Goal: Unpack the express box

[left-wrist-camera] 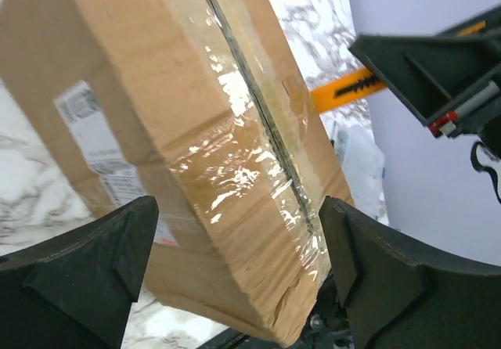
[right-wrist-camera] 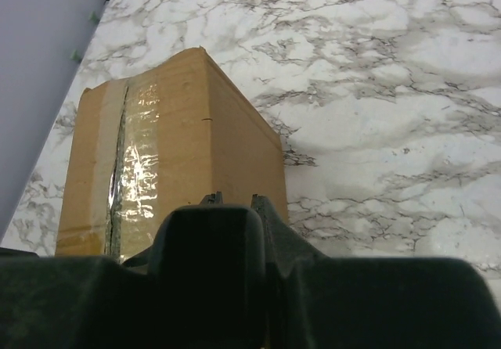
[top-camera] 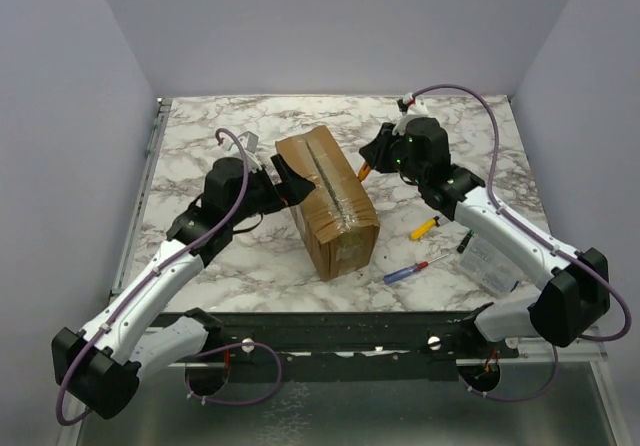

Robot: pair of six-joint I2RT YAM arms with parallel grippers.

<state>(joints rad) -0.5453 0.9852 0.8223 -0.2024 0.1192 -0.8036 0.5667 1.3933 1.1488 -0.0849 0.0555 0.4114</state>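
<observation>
Top external view had the express box [top-camera: 327, 201] sitting about the middle of the worktop [top-camera: 262, 266], running long-ways from the far edge toward the near edge, a little askew, flaps closed. The left gripper [top-camera: 284, 182] was in at the box's left flank. The left wrist view backed that up: jaws spread wide, released, nothing in them, with the carton framed between them and not touching as far as I could tell.

Over on the other side, the right gripper [top-camera: 373, 159] hung beside the far right corner of the box. Its jaws were clenched on an orange cutter [left-wrist-camera: 348, 88], whose body poked out past the carton's edge.

The right wrist view looked down the length of the lid, the tape seam [right-wrist-camera: 129, 169] glinting. A dark line ran along the seam's centre, which read to me as the tape slit, though I couldn't swear it went through to both ends. The white label [left-wrist-camera: 94, 138] sat on the side wall, out of the way.

So my call was that the cutting stage was about wrapped up and the opening stage was coming. The next move would ask the left arm to bring those open jaws onto a flap edge, or to brace the side wall. The right would need to hold the blade clear of the cardboard and of the left fingers. The risk, as I judged it, was end tape holding the flaps shut.

A screwdriver [top-camera: 412, 270], a yellow-handled tool [top-camera: 424, 229] and a clear plastic case [top-camera: 488, 259] lay idle toward the near right corner.
</observation>
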